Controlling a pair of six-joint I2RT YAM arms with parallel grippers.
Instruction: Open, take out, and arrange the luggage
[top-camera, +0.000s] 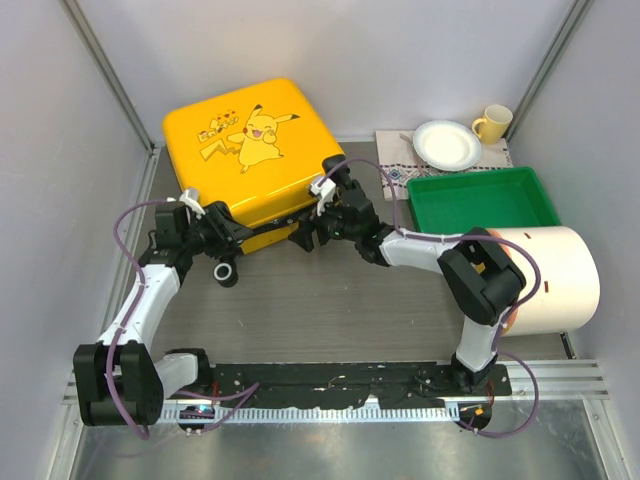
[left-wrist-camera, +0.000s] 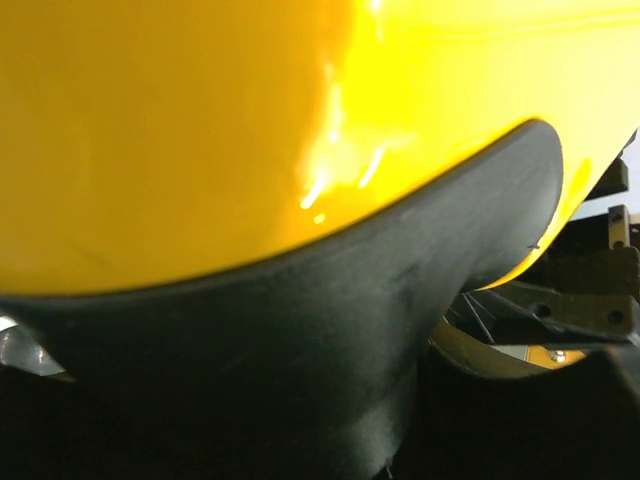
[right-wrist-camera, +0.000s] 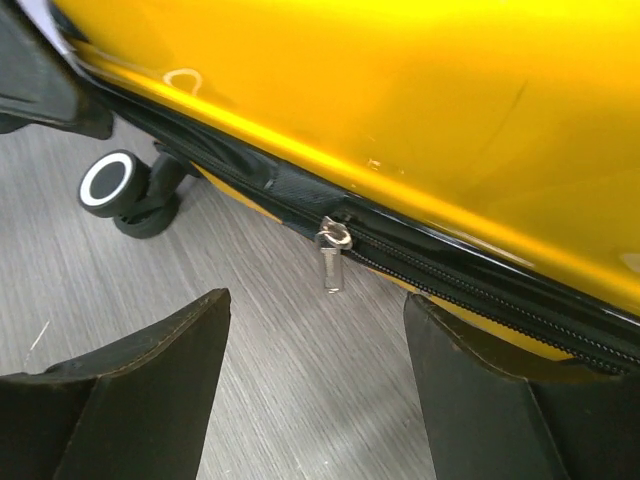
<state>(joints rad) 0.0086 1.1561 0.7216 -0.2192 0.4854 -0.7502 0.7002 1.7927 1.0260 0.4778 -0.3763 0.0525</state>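
The luggage (top-camera: 255, 150), a yellow suitcase with a Pikachu print, lies flat at the back left with its black zipper edge facing me. My right gripper (top-camera: 310, 232) is open at that front edge. In the right wrist view its fingers (right-wrist-camera: 140, 380) straddle bare table just short of the silver zipper pull (right-wrist-camera: 331, 262), not touching it. My left gripper (top-camera: 222, 238) is pressed against the suitcase's front left corner. The left wrist view is filled by yellow shell (left-wrist-camera: 200, 130) and a black shape (left-wrist-camera: 300, 330), so its jaws are hidden.
A small suitcase wheel (top-camera: 225, 272) sticks out by the left gripper, also in the right wrist view (right-wrist-camera: 108, 182). A green tray (top-camera: 480, 200) sits at the right, a large cream cylinder (top-camera: 550, 280) in front of it, and a white plate (top-camera: 447, 145) and yellow mug (top-camera: 492, 123) behind.
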